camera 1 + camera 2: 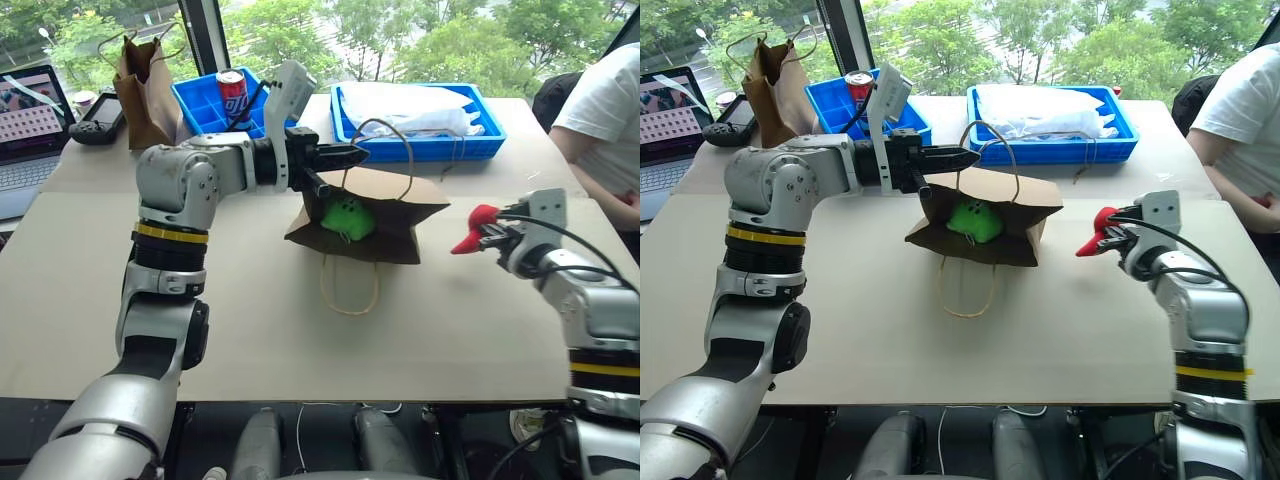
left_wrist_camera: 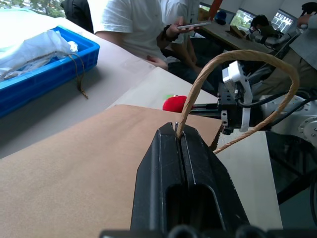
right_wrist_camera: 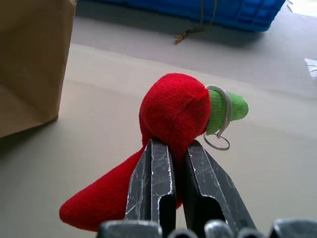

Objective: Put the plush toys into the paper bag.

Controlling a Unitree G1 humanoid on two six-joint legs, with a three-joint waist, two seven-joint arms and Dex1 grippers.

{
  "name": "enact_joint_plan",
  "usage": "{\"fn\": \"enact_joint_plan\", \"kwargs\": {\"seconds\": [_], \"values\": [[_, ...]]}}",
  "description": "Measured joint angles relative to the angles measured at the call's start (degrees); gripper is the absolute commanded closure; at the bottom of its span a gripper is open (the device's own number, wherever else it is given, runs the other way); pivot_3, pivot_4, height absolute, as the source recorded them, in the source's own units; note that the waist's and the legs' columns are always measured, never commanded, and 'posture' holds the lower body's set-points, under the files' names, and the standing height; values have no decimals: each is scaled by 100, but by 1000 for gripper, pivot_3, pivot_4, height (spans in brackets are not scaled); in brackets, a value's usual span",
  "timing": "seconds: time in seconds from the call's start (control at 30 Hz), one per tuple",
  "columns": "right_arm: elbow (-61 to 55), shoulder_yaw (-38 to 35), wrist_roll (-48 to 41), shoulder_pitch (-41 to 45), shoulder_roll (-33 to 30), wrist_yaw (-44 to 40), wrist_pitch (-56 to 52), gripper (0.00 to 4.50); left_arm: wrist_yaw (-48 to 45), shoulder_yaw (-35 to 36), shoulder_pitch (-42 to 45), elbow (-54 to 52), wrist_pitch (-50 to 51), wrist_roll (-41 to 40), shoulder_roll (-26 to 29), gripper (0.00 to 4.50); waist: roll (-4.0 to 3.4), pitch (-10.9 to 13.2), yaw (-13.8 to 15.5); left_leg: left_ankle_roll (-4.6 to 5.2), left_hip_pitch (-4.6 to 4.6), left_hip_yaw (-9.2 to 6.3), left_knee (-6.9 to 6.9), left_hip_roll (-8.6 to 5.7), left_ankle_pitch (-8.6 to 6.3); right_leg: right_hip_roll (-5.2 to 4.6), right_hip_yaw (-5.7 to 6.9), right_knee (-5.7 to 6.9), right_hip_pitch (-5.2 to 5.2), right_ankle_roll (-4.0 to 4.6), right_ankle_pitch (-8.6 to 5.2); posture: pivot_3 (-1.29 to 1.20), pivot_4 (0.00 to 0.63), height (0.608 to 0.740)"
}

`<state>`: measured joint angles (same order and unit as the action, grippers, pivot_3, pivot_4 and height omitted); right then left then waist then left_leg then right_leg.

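The wide brown paper bag [image 1: 385, 215] lies on its side in the middle of the table, its mouth towards me. Inside it rests the bright green round plush toy [image 1: 347, 217]. My left gripper [image 1: 352, 154] is shut on the bag's upper looped handle [image 2: 237, 74], holding the mouth up. The other handle [image 1: 350, 290] lies flat on the table in front. To the bag's right, my right gripper [image 1: 488, 233] is shut on the red chili plush toy [image 3: 168, 124], held above the table clear of the bag; the toy has a green stem and a metal ring.
Two blue bins [image 1: 420, 125] stand at the back, one holding white plastic, with a red can [image 1: 233, 95] in the other. A narrower brown bag [image 1: 145, 90] and a laptop [image 1: 30, 120] sit at the far left. A person in a white shirt [image 1: 605, 110] is at the table's right edge.
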<state>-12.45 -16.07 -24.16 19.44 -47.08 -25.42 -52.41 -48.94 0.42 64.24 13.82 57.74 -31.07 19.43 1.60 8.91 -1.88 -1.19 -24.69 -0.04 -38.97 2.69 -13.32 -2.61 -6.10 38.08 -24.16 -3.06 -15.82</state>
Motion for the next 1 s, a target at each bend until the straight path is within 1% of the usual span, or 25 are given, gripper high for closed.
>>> {"fn": "enact_joint_plan", "kwargs": {"seconds": [0.03, 0.1, 0.23, 0.3, 0.37, 0.47, 0.6, 0.7, 0.77, 0.93, 1.0], "values": [[-270, -98, -159, -92, -169, -123, -248, 4442, -4, 0, 1, 16, -6, -7, -23, 4500, 0, 0, 2, 0, 1, -1, 1, -1, 0, 0, -1, 3, 1, 0, 0, 0, 150, 715], [-1068, -470, -783, -379, -608, -554, -980, 4442, -9, -4, 18, 107, -26, -9, -99, 4500, 0, 0, -3, 1, 3, -3, 0, 0, 1, 3, -1, 1, 5, -1, 0, 0, 150, 715], [-2168, -983, -1989, -402, -908, -1030, -2033, 4442, -63, -26, 33, 310, -152, -6, -186, 4500, 0, 0, -24, 2, 7, -6, -1, -1, 1, 4, 0, 0, 11, -1, -1, 0, 150, 715], [-2487, -972, -2472, -279, -847, -1066, -2347, 4442, -96, -33, 42, 371, -200, -4, -193, 4500, 0, 1, -28, 3, 7, -6, -1, -1, 1, 4, -1, 0, 10, -1, -1, 0, 150, 715], [-2680, -929, -2947, 19, -580, -960, -2568, 4442, -130, -45, 65, 442, -254, 7, -197, 4500, 1, 1, -24, 3, 5, -6, -1, -1, 2, 3, -1, 0, 9, -1, -1, 0, 150, 715], [-2721, -765, -3333, 432, -139, -637, -2667, 4442, -160, -63, 90, 481, -277, 23, -201, 4500, 1, 1, -17, 3, 4, -7, -1, -3, 2, 2, -1, 1, 8, -1, -1, 0, 150, 715], [-2575, -376, -3495, 792, 371, -148, -2710, 4442, -185, -71, 104, 480, -281, 30, -183, 4500, 1, 1, 4, 3, -2, -7, -1, -3, 2, 0, -1, 0, 3, -1, 0, 0, 150, 715], [-2315, -105, -3439, 1061, 763, 151, -2644, 4442, -179, -70, 104, 460, -281, 34, -175, 4500, 0, 1, 14, 3, -2, -7, -2, -2, 2, 1, 1, 1, 2, 0, 0, 0, 150, 715], [-2037, 152, -3250, 1171, 1045, 348, -2469, 4442, -176, -73, 106, 444, -280, 33, -178, 4500, 0, 0, 16, 3, -2, -7, -2, -3, 2, 0, 0, 2, 1, 0, 0, 0, 150, 715], [-1146, 692, -2430, 1236, 1674, 778, -1842, 4442, -122, -63, 102, 321, -246, 16, -173, 4500, 0, 0, 20, 3, -4, -5, -2, -3, 3, -1, 1, 3, -3, 0, 0, 0, 150, 715], [-823, 810, -2062, 1257, 1789, 966, -1562, 4442, -111, -57, 103, 257, -242, 11, -162, 4500, 0, 0, 32, 3, -4, -5, -2, -2, 3, -1, 1, 4, -2, 0, 0, 0, 150, 715]]}}
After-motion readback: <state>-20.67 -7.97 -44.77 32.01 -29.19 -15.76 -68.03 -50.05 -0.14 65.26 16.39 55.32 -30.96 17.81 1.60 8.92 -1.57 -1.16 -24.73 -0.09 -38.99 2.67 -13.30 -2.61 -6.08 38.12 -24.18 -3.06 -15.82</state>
